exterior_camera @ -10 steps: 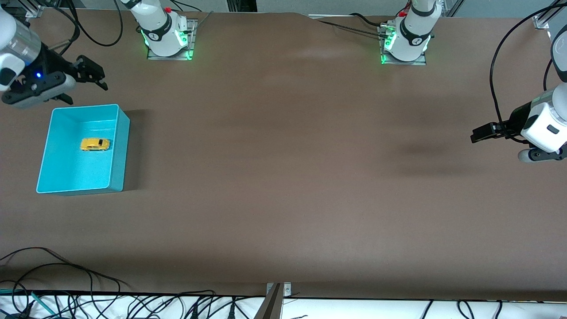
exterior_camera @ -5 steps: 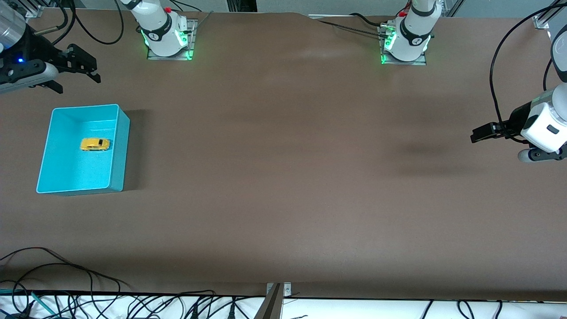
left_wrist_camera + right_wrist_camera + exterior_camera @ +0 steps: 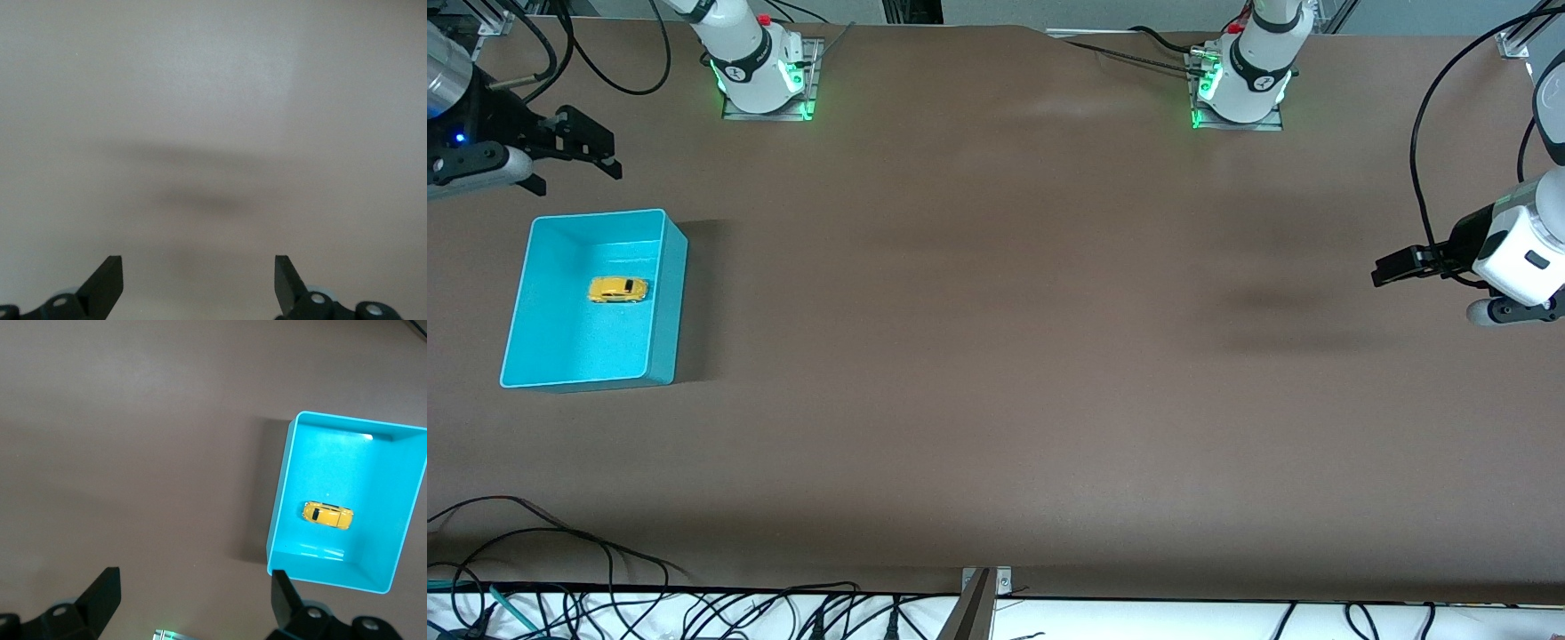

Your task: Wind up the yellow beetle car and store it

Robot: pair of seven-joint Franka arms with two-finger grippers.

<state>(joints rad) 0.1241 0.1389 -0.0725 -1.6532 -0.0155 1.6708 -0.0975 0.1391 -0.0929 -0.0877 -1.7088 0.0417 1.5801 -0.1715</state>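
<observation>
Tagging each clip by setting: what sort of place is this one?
Most likely a robotics lab bench: two arm bases bolted along a brown table, loose cables along its edge, and only a turquoise bin holding a yellow beetle car.

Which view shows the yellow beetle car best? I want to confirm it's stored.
The right wrist view: it looks straight down on the yellow beetle car inside the turquoise bin. The front view shows it smaller; the left wrist view shows only bare table.

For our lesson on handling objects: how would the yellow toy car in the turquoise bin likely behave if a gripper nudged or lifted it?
The yellow beetle car sits on its wheels on the turquoise bin floor, so a nudge along its length would probably roll it. It looks tiny and rigid, likely light. Its rounded body may slip from a pinch.
</observation>
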